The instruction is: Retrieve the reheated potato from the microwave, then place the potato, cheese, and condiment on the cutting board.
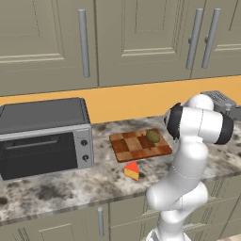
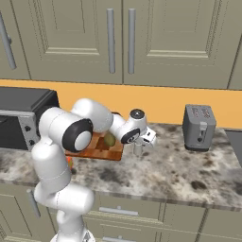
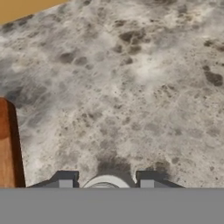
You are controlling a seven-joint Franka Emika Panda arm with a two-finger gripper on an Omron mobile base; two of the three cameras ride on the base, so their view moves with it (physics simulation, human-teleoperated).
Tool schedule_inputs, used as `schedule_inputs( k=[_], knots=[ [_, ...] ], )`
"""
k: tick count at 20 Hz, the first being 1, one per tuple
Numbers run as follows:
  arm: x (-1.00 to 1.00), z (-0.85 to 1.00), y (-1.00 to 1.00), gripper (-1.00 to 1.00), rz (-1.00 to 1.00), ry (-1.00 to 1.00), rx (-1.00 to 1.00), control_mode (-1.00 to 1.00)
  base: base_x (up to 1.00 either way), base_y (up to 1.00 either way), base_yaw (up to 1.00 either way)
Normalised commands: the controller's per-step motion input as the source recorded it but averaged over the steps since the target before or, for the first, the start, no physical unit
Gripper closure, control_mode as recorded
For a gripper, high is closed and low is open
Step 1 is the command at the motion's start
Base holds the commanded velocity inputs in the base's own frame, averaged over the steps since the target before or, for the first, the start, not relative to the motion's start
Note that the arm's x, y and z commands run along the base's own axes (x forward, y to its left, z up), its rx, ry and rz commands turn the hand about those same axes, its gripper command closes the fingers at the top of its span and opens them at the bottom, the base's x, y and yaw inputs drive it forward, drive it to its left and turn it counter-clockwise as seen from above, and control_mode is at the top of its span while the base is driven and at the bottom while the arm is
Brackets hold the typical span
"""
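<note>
One potato [image 1: 152, 136] lies on one checkered cutting board [image 1: 134, 150], and one cheese wedge [image 1: 132, 171] sits on the single marble counter [image 1: 56, 188] in front of it. The counter also carries one grey toaster oven [image 1: 42, 136] with two knobs on its front and one two-slot toaster [image 2: 199, 126]. Between the two base views, three long vertical bar handles show on the upper cabinet doors [image 1: 141, 37], and one short handle [image 1: 100, 221] shows on a lower cabinet below the counter edge.
</note>
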Motion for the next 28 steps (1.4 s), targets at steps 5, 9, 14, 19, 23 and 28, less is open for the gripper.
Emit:
schedule_inputs(
  k=[5, 9, 14, 19, 23, 28],
  knots=[
    [-0.30, 0.15, 0.12, 1.00, 0.03, 0.00, 0.00, -1.00, 0.00, 0.00, 0.00],
    [-0.48, 0.25, 0.19, 1.00, 0.06, -0.01, 0.00, -1.00, 0.00, 0.00, 0.00],
    [-0.38, 0.32, 0.26, 1.00, 0.08, 0.00, -0.01, -1.00, 0.00, 0.00, 0.00],
    [-0.32, 0.38, 0.31, 1.00, 0.05, 0.00, -0.06, -1.00, 0.00, 0.00, 0.00],
    [-0.25, 0.47, 0.35, 1.00, 0.03, 0.00, -0.07, -1.00, 0.00, 0.00, 0.00],
    [-0.19, 0.42, 0.38, 1.00, 0.06, 0.00, -0.03, -1.00, 0.00, 0.00, 0.00]
  ],
)
